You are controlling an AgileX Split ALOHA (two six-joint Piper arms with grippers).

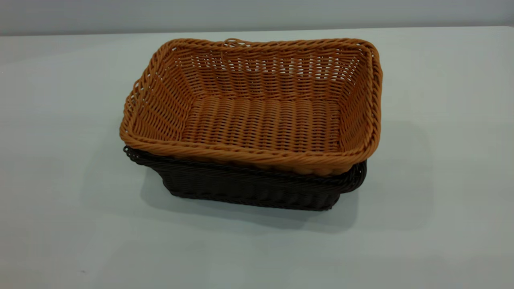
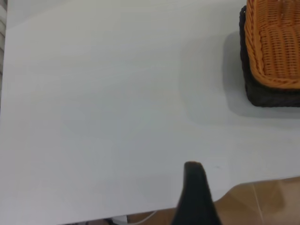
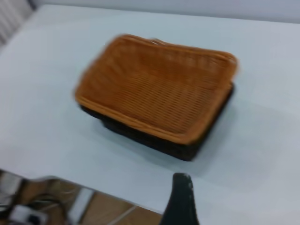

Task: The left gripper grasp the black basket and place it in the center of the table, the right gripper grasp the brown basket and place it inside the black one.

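Note:
The brown basket [image 1: 257, 108] sits nested inside the black basket [image 1: 249, 188] in the middle of the table [image 1: 60, 160], its orange rim riding above the dark rim. Both baskets also show in the left wrist view, brown basket [image 2: 276, 47] over black basket [image 2: 269, 96], and in the right wrist view, brown basket [image 3: 154, 86] over black basket [image 3: 159, 140]. The left gripper [image 2: 194, 197] shows only as a dark shape over the table's edge, far from the baskets. The right gripper [image 3: 180, 201] is likewise a dark shape near the table edge, apart from the baskets. Neither holds anything.
The table edge [image 2: 140, 213] and brown floor [image 2: 262, 201] lie close to the left gripper. Cables and a white box [image 3: 28, 211] lie on the floor below the table edge near the right gripper. A pale wall [image 1: 257, 14] backs the table.

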